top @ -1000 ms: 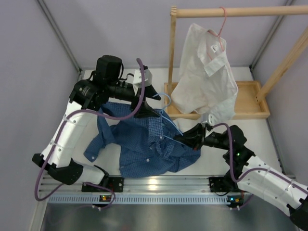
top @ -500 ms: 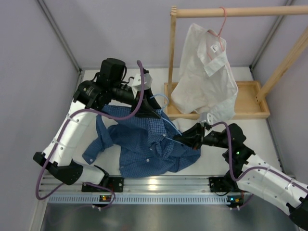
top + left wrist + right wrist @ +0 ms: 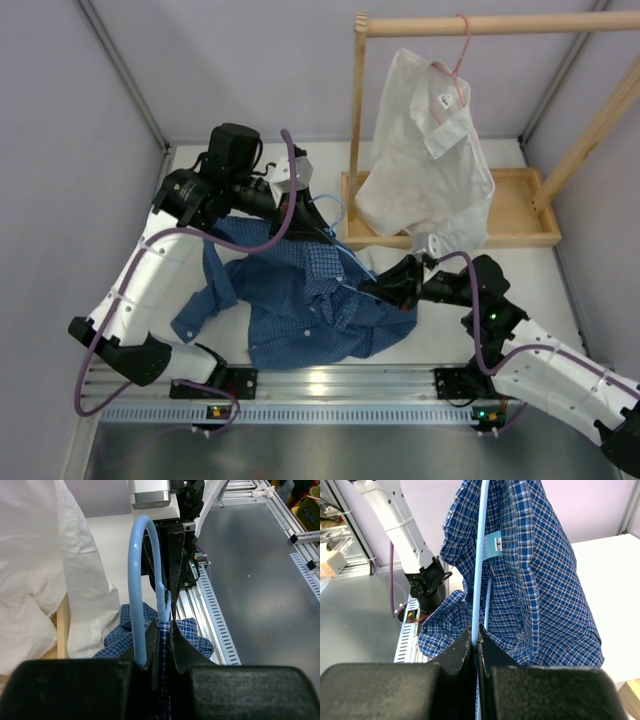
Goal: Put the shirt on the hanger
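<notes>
The blue checked shirt [image 3: 300, 310] lies crumpled on the table between both arms, its upper part lifted. The light blue wire hanger [image 3: 340, 212] runs through it, its hook sticking out near my left gripper [image 3: 325, 232]. In the left wrist view my left gripper [image 3: 163, 627] is shut on a strip of shirt [image 3: 192, 632] fabric right under the hook of the hanger [image 3: 137, 580], which passes beside the left finger. My right gripper [image 3: 475, 630] is shut on the wire of the hanger [image 3: 481, 555], with the shirt [image 3: 545, 580] draped over it. From above, the right gripper [image 3: 372, 288] sits at the shirt's right edge.
A white shirt [image 3: 425, 150] hangs from a pink hanger [image 3: 462, 50] on a wooden rack [image 3: 480, 25], whose base tray [image 3: 520, 215] stands at the back right, close behind both grippers. A metal rail [image 3: 330, 385] runs along the near edge.
My left gripper has closed from open onto the shirt fabric at the hanger's hook, and the left arm has shifted slightly. The right gripper has kept its hold and place.
</notes>
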`<state>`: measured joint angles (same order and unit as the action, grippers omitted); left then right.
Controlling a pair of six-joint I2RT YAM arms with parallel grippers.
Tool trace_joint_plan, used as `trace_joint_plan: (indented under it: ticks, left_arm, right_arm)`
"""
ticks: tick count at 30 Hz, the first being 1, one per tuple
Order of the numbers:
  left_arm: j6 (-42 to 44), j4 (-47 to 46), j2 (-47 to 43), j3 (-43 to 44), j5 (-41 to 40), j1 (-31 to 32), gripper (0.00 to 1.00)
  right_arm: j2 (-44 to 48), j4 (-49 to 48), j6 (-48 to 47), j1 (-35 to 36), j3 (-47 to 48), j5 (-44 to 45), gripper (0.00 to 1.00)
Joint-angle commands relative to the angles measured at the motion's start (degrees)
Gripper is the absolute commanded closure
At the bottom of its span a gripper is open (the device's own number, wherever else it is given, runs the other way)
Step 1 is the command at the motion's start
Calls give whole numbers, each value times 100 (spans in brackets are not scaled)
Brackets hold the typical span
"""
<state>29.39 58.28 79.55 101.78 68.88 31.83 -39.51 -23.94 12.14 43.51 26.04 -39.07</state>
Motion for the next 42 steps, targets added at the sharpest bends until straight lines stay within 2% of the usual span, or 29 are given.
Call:
trace_joint_plan:
  ticks: [1,2,3,4,6,7,9,10,12,13,15,18,19,22,27,29,34,36,42]
  left_arm:
    - [225,8,-264,0,213,7,100]
    - [225,8,-282,9,196,7,100]
    - [225,8,-308,52,109,7,100]
    - [138,-1,-326,70,38,7,100]
    - [-159,-255,-378,88,-259,7,100]
    - [-361,-421,-413,36,-757,7,100]
    - [-1099,-1121,-580,-87,-1444,7,100]
    - [-1511,-1378,-659,-305,-2161,7,100]
    - [-1865,-2053,-878,-526,-2833,7,100]
    - [-2154,-2266,-958,-649,-3280,7,100]
    - [-2393,-2784,-1194,-1018,-3442,7,100]
    - [-2806,-3321,-1493,-1458,-3574,7,100]
    - [-3024,-3454,-1564,-1581,-3670,7,100]
    - [-3526,-3884,-1820,-2055,-3961,16,100]
    - [-3800,-4272,-2136,-2766,-3953,7,100]
    - [-3861,-4517,-2233,-2987,-3979,7,100]
    - [-3923,-4773,-2347,-3392,-3813,7,100]
    - [-3923,-4808,-2347,-3428,-3759,7,100]
    - [-3879,-4844,-2409,-3489,-3821,7,100]
  right_arm:
    - [110,-497,-115,88,314,31,100]
    - [119,-445,-133,88,314,135,98]
    - [145,-392,-150,88,314,197,88]
    - [171,-200,-177,88,340,372,49]
    - [250,177,-238,88,375,618,4]
    - [355,693,-282,88,410,785,1]
    - [574,1249,-117,97,489,1548,1]
    - [654,1487,328,88,533,2230,1]
    - [1004,2032,884,88,534,2884,1]
    - [1145,2156,1548,88,481,3401,1]
    - [1444,2132,2281,88,315,3564,1]
    - [1823,863,3511,88,-353,3003,1]
    - [1798,735,4176,88,-554,3045,7]
    - [1473,698,5049,88,-609,3072,14]
    - [534,637,5781,175,-328,2817,20]
    - [339,347,5983,386,-319,2887,28]
    - [-74,329,5932,1098,-275,3861,38]
    - [-284,391,5931,1335,-249,4090,39]
    - [-576,346,5984,1915,-345,4714,51]
